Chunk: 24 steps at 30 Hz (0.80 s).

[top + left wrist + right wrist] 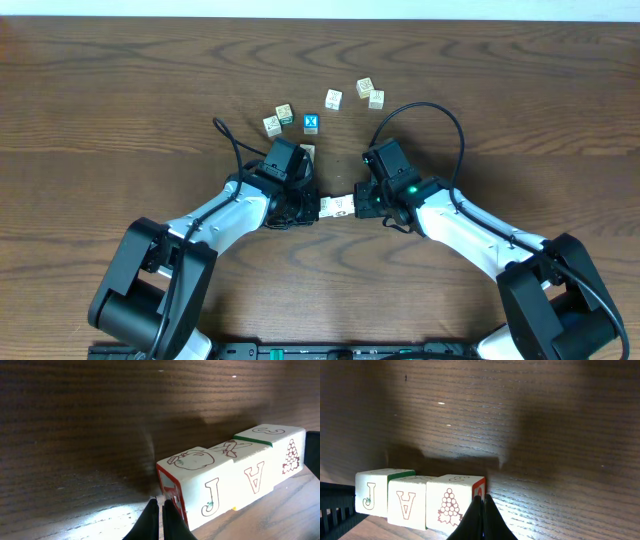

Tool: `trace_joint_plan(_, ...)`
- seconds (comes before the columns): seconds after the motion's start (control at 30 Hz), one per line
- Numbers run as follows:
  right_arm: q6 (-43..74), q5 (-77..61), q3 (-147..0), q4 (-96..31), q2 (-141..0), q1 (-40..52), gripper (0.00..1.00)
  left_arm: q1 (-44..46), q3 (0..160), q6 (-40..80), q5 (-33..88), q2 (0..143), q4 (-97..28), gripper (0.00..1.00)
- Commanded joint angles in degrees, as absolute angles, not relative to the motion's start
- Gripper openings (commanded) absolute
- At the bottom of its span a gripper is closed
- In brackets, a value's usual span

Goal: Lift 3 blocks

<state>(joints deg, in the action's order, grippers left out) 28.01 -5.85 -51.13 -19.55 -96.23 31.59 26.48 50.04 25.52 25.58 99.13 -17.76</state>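
Three cream-white blocks (338,207) form one tight row between my two grippers. In the left wrist view the row runs from the apple-and-J block (200,485) through the A block (252,470) to the grapes block (287,447). My left gripper (161,505) is shut, its tips pressed against the red-edged end face. In the right wrist view the grapes block (451,502) is nearest, then the A block (406,502) and the J block (370,495). My right gripper (482,502) is shut against that end. I cannot tell whether the row is off the table.
Loose cubes lie at the back: two at the left (271,125) (285,113), a blue X cube (311,123), one in the middle (333,99), a pair at the right (365,87) (376,99). Another cube (308,152) peeks out beside my left wrist.
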Motion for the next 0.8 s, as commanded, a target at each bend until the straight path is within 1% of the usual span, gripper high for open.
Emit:
trace_joint_plan(0.0,27.55,-11.62,-50.81,-19.35,-96.77,34.24,0.01,27.9,50.78,25.61,30.79,98.87,-16.43,0.07)
trace_joint_plan(0.77,27.11,-5.65,-49.93,-20.53,-96.77,34.11,0.02,27.9,50.78,25.56,30.74,98.87,-17.08,0.07)
